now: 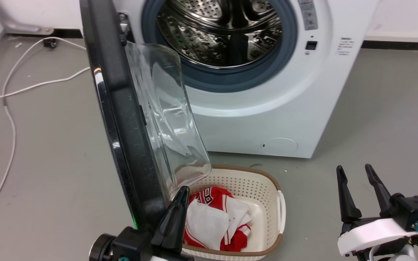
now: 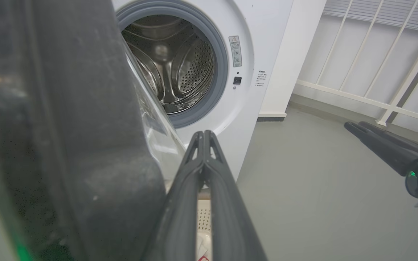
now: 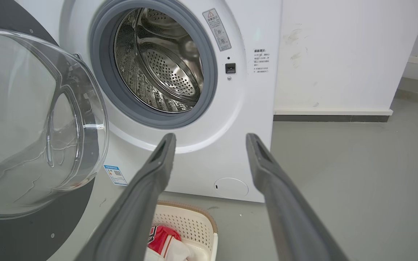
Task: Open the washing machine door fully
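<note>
The washing machine door (image 1: 122, 127) stands swung out to the left, seen nearly edge-on, its clear glass bowl (image 1: 169, 119) bulging to the right. The steel drum (image 1: 223, 29) of the white washing machine (image 1: 267, 108) is exposed. My left gripper (image 1: 183, 191) is shut with nothing between its fingers, and it lies close against the inner side of the door's lower edge, just under the bowl. In the left wrist view the closed fingertips (image 2: 203, 135) sit right beside the black door (image 2: 67, 127). My right gripper (image 1: 356, 173) hangs open at the lower right, apart from the door (image 3: 31, 119).
A cream laundry basket (image 1: 279, 203) holding red and white clothes (image 1: 212, 217) stands on the grey floor in front of the machine, directly below the door's glass. A white cable (image 1: 9, 119) trails over the floor at the left. A white wall (image 3: 339, 54) stands right of the machine.
</note>
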Robot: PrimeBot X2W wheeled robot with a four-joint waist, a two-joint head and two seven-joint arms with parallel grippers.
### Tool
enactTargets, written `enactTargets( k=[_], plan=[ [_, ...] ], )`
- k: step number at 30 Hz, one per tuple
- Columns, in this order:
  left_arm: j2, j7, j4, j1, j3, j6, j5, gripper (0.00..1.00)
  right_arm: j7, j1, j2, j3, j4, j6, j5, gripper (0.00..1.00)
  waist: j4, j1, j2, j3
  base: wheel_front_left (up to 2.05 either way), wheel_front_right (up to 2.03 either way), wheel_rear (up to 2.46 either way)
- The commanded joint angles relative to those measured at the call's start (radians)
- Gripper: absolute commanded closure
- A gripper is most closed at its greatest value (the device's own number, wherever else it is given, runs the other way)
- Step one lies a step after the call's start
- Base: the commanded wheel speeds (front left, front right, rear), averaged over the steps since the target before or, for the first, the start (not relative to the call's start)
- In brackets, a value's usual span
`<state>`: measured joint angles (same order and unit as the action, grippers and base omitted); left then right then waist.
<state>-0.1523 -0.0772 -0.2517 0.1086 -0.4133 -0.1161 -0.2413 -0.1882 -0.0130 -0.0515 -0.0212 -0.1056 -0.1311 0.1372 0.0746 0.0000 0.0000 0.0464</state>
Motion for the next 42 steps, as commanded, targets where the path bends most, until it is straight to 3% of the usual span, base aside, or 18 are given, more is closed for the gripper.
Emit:
enactTargets(
  k=[1, 15, 27, 36, 42],
  plan=[
    [-0.007, 0.004, -0.013, 0.015, 0.009, -0.009, 0.004, 1.0, -0.002, 0.008, 0.002, 0.0, 0.002, 0.001, -0.002, 0.0, 0.027, 0.0, 0.0, -0.001, 0.0, 0.0, 0.0],
    [-0.056, 0.004, -0.046, 0.092, 0.105, -0.073, -0.02, 1.0, 0.008, 0.016, 0.002, -0.011, 0.022, 0.001, -0.004, 0.0, 0.168, 0.0, 0.0, 0.002, 0.0, 0.0, 0.0],
    [-0.1, -0.049, 0.01, 0.029, 0.281, -0.108, -0.099, 1.0, 0.02, 0.0, 0.002, -0.011, 0.036, 0.001, -0.015, 0.0, 0.168, 0.0, 0.0, 0.034, 0.0, 0.0, 0.0],
    [-0.159, -0.106, 0.152, -0.044, 0.464, -0.094, -0.208, 1.0, 0.023, -0.016, 0.002, -0.017, 0.049, 0.001, -0.02, 0.0, 0.152, 0.0, 0.0, 0.073, 0.0, 0.0, 0.0],
    [-0.207, -0.128, 0.256, -0.099, 0.531, -0.073, -0.246, 1.0, 0.026, -0.028, 0.002, -0.022, 0.053, 0.001, -0.026, 0.0, 0.147, 0.0, 0.0, 0.095, 0.0, 0.0, 0.0]
  ],
)
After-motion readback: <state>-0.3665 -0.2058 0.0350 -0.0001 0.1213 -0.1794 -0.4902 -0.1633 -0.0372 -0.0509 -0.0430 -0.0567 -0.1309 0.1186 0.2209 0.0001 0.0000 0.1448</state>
